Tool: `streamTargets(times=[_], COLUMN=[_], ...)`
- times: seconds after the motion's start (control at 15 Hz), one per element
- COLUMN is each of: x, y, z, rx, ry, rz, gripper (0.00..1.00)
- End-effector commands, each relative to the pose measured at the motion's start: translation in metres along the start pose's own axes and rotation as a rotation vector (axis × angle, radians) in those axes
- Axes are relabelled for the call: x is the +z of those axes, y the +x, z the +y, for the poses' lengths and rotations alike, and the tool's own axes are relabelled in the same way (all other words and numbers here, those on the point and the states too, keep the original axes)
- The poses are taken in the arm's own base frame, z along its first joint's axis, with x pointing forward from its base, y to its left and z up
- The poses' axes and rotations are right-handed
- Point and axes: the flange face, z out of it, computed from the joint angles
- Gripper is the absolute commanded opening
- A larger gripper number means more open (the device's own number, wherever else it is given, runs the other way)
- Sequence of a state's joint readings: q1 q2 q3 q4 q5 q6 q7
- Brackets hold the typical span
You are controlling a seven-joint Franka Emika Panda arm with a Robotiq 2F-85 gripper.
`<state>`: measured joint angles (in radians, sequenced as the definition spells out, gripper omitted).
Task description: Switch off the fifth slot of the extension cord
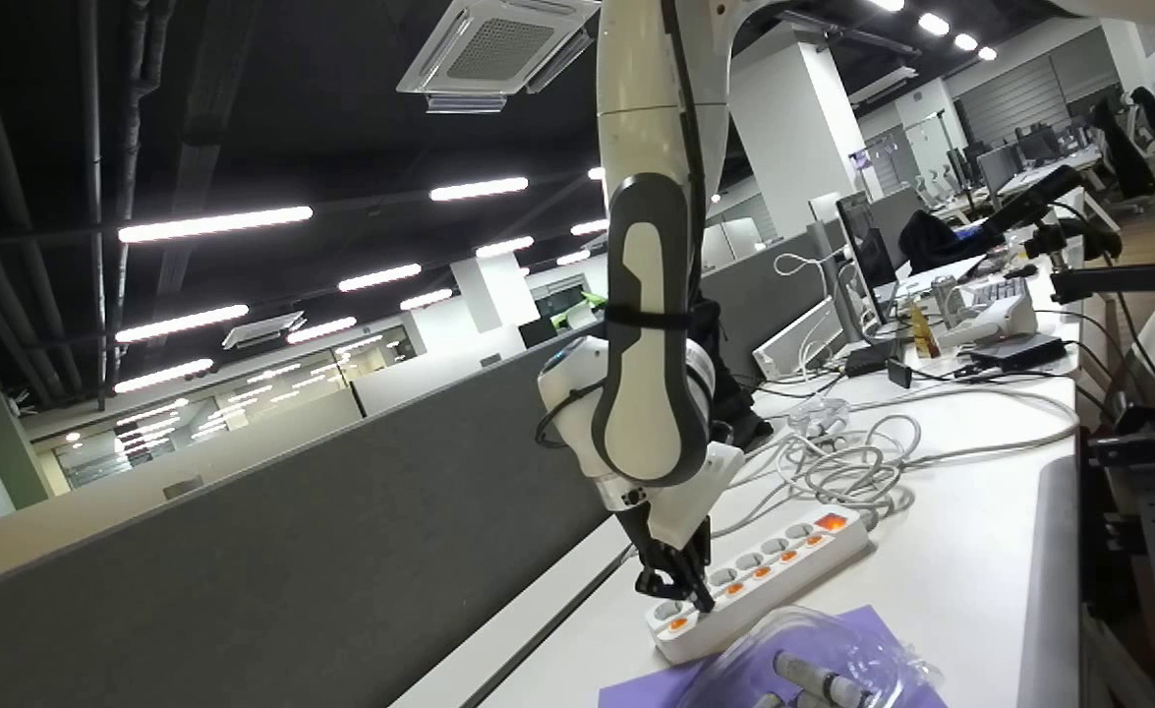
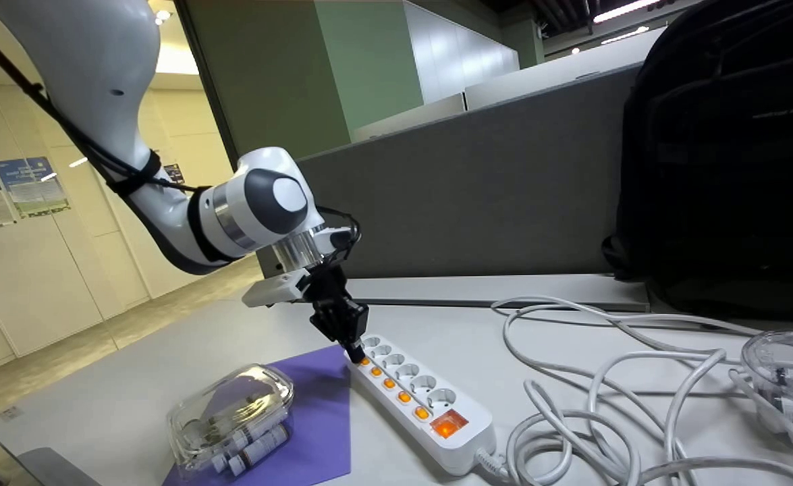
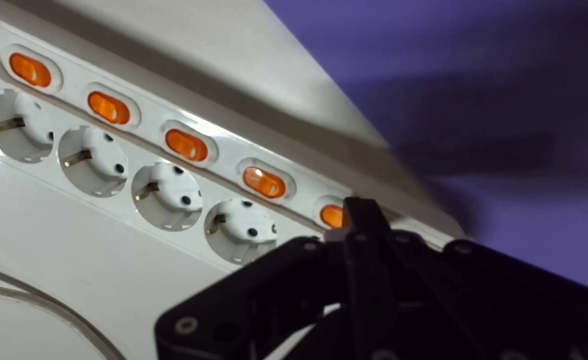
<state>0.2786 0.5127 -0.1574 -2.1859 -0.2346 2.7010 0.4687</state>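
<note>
"Gripper (image 2: 356, 354) pressed together, nothing pinched. Why?"

"To poke with, I'd guess: it's right at the fifth switch (image 3: 331, 216), counting from the big switch (image 2: 449, 424). The power strip (image 2: 413, 403) lies on the desk (image 2: 463, 344), beside the purple sheet (image 2: 320, 418)."

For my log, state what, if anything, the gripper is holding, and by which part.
Nothing is held: the gripper is shut, its tips partly hiding an orange switch of the extension cord in the wrist view.
</note>
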Motion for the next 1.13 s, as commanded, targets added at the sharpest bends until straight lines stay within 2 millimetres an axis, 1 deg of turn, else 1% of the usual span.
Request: streamTargets(times=[0.0, 0.33, 0.6, 0.73, 0.93, 1.07], x=[0.009, 0.022, 0.038, 0.043, 0.043, 0.040], y=[0.004, 0.006, 0.008, 0.011, 0.015, 0.016], z=[0.003, 0.007, 0.017, 0.022, 0.025, 0.025], rx=[0.017, 0.034, 0.097, 0.127, 0.129, 0.098], ry=[-0.013, -0.024, -0.014, -0.008, -0.009, -0.021], rz=[-0.008, -0.045, -0.144, -0.201, -0.273, -0.297], gripper=[0.00, 0.00, 0.00, 0.00, 0.00, 0.00])
